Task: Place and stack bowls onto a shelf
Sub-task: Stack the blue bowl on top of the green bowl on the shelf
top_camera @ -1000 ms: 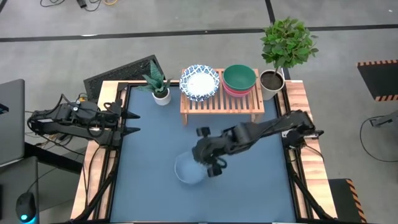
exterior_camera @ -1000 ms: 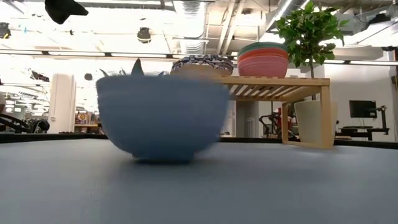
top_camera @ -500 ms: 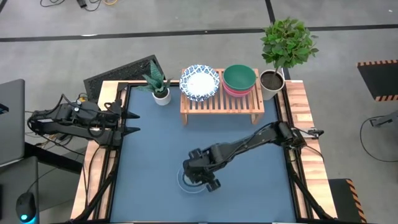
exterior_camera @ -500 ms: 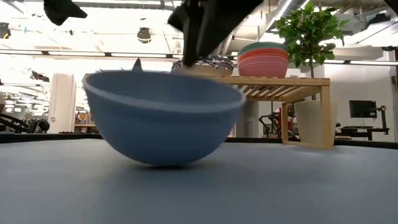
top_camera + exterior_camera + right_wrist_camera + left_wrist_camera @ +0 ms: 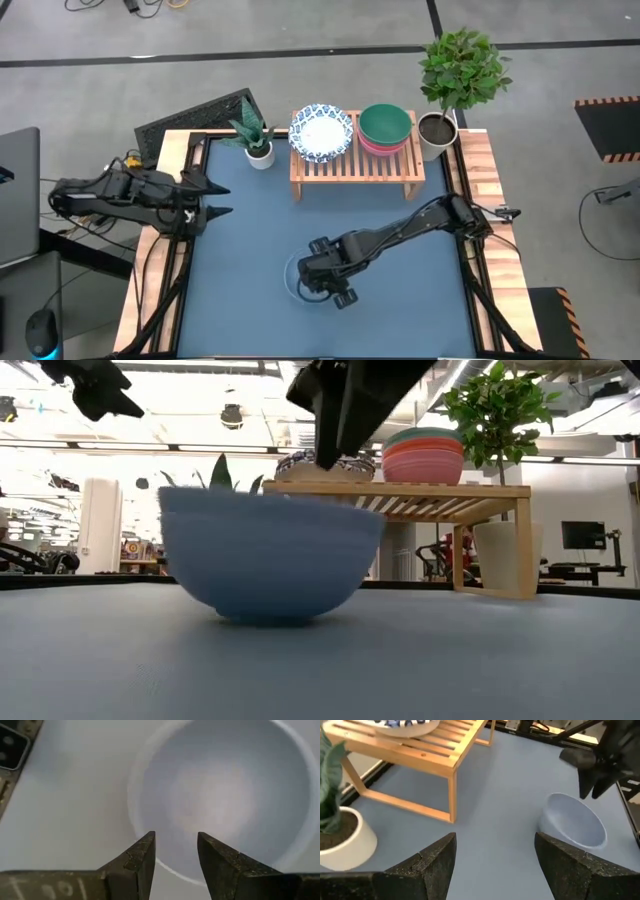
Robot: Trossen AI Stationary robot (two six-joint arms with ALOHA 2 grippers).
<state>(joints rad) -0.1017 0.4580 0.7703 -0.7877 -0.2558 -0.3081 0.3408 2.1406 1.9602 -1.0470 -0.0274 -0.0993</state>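
A light blue bowl [image 5: 294, 281] stands tilted on the blue table, near the middle; it also shows in the low view [image 5: 270, 560] and the left wrist view [image 5: 572, 822]. My right gripper [image 5: 314, 280] hangs open just above it, pointing down. In its wrist view [image 5: 175, 851] the fingers stand either side of the bowl's rim [image 5: 167, 872]; in the low view [image 5: 328, 455] the tips stay above it. The wooden shelf [image 5: 357, 165] holds a blue-patterned white bowl [image 5: 321, 132] and a green bowl on pink ones [image 5: 385, 126]. My left gripper [image 5: 216, 199] waits open at the table's left edge.
A small white pot with a spiky plant [image 5: 258, 150] stands left of the shelf and a taller leafy plant in a white pot [image 5: 440, 128] to its right. The same small pot [image 5: 340, 840] is close to my left gripper. Blue tabletop lies bare around the bowl.
My right gripper has swung from the bowl's far right side toward the near edge and down, ending over the bowl. The bowl rocked, tilted half a second ago, and is still tilted now. My left gripper has moved slightly down.
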